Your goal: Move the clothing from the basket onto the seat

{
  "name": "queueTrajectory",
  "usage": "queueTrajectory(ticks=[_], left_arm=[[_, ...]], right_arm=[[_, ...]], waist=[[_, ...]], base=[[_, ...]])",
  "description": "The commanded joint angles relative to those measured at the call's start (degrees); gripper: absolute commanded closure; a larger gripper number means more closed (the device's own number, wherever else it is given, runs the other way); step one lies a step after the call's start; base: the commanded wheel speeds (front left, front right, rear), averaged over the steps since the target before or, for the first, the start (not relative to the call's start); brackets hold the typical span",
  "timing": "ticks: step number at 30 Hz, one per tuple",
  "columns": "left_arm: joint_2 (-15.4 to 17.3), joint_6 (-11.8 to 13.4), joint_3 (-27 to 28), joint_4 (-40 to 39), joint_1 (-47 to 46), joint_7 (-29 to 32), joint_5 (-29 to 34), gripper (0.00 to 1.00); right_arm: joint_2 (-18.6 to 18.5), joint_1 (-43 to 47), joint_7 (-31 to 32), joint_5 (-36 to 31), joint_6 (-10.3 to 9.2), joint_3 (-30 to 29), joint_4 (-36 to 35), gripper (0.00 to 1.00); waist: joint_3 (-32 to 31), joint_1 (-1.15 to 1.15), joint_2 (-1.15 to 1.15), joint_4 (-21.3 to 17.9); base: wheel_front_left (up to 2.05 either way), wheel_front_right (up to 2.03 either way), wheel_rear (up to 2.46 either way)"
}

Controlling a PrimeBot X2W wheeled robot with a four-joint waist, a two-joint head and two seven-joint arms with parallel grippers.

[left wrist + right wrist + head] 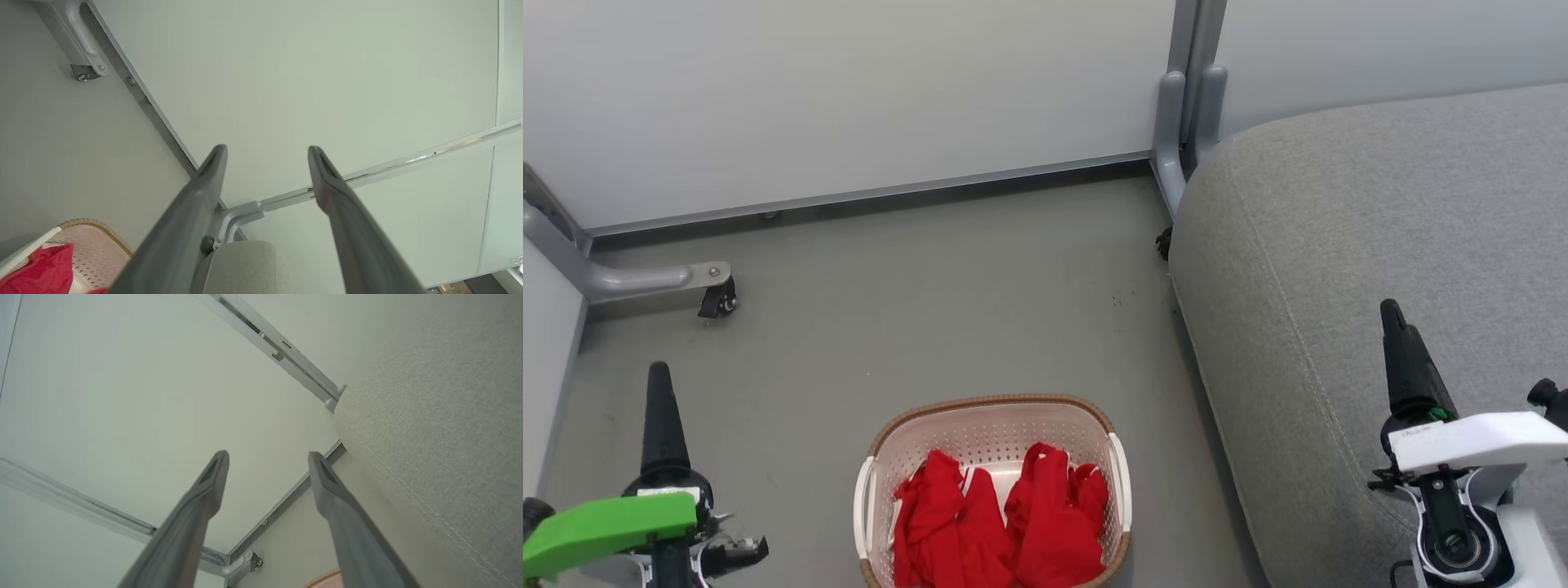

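Two bright red garments [1001, 523] lie bunched in the cream basket [992, 408] with a brown rim, on the floor at the bottom centre of the head view. The grey seat [1380, 245] spreads to the basket's right. My left gripper [658, 377] hangs left of the basket, above the floor. My right gripper [1392, 314] is over the seat's front part. Both stand open with nothing between their fingers. The left wrist view catches the basket [92, 249], red cloth [41, 267] and a seat corner [245, 265] beyond my open left gripper [267, 153]. My right gripper [267, 457] stands open over the seat [441, 437].
Pale partition panels [849, 90] close off the far side. Their grey metal feet carry castors [717, 304] at the left and a post [1188, 90] at the seat's far corner. Grey floor [947, 286] lies between the basket and the panels.
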Motion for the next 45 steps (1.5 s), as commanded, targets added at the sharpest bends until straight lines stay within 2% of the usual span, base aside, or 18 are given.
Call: queueTrajectory(ticks=[1,8,14,17,23,33,45], left_arm=[[0.40,0.91,0.02,-3.35,-1.90,-0.62,3.85,0.00],[0.44,6.30,-3.53,-9.92,-1.28,-1.95,12.66,0.00],[0.47,9.86,-9.42,-13.67,-0.86,-3.05,25.04,0.00],[0.48,11.86,-13.63,-13.94,-0.49,-3.60,31.73,0.00],[0.58,14.41,-19.75,-12.22,-0.45,-4.59,40.17,0.00],[3.29,19.75,-26.25,-8.65,-0.56,-6.15,47.28,0.00],[4.48,21.87,-30.54,-4.68,-0.71,-7.79,53.08,0.00]], right_arm=[[-0.76,-1.72,-0.73,-3.63,0.24,0.67,-2.29,0.00],[-1.96,-1.85,-2.03,-12.68,0.25,3.12,-5.51,0.00],[-2.69,-1.50,-3.14,-18.91,0.26,4.87,-6.59,0.00],[-3.11,-1.44,-3.69,-22.01,0.26,5.73,-7.04,0.00],[-3.68,-1.20,-4.65,-27.24,0.26,7.03,-7.61,0.00],[-4.08,-0.22,-6.23,-34.48,0.24,9.75,-6.68,0.00],[-3.34,0.79,-7.89,-43.53,0.25,10.39,-5.48,0.00]], waist=[[0.11,0.00,0.00,0.02],[0.39,0.00,0.00,0.12],[0.56,0.00,0.00,0.21],[0.66,0.00,0.00,0.22],[0.81,0.00,0.00,0.29],[0.80,0.00,0.00,0.34],[0.60,0.00,0.00,0.31]], base=[[0.00,0.00,0.00],[0.00,0.00,0.00],[0.00,0.00,0.00],[0.00,0.00,0.00],[0.00,0.00,0.00],[0.00,0.00,0.00],[0.00,0.00,0.00]])
